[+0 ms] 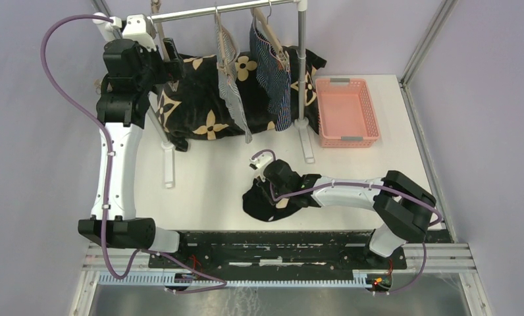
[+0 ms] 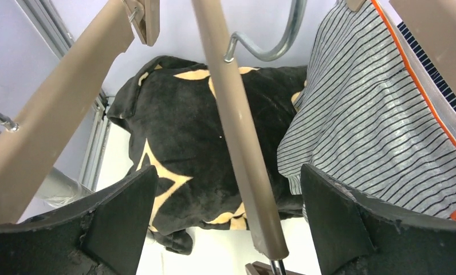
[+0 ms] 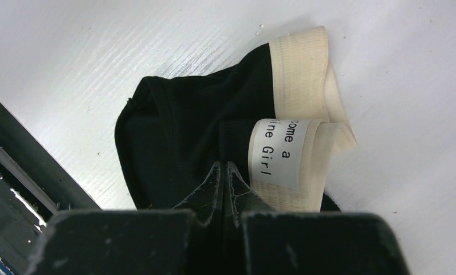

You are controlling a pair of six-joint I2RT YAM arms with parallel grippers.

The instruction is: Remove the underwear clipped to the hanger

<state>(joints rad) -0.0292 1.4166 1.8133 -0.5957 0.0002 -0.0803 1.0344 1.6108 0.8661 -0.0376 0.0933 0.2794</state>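
The plain black briefs (image 1: pixel 258 204) with a cream waistband lie on the white table; my right gripper (image 1: pixel 267 192) is shut on their black cloth (image 3: pixel 174 132), fingertips pressed together (image 3: pixel 224 172). The grey-white striped briefs (image 1: pixel 232 85) and the navy striped briefs (image 1: pixel 276 72) hang clipped to tan hangers on the rail. My left gripper (image 1: pixel 175 62) is up at the rail's left end, jaws wide open (image 2: pixel 228 172) around a bare tan hanger arm (image 2: pixel 237 143) without touching it. The grey striped briefs (image 2: pixel 374 114) hang just to its right.
A big black cloth with tan flowers (image 1: pixel 200 99) lies under the rack, seen also in the left wrist view (image 2: pixel 185 126). A pink basket (image 1: pixel 346 112) stands at the right. The rack's feet (image 1: pixel 168 164) and posts (image 1: pixel 302 66) stand on the table.
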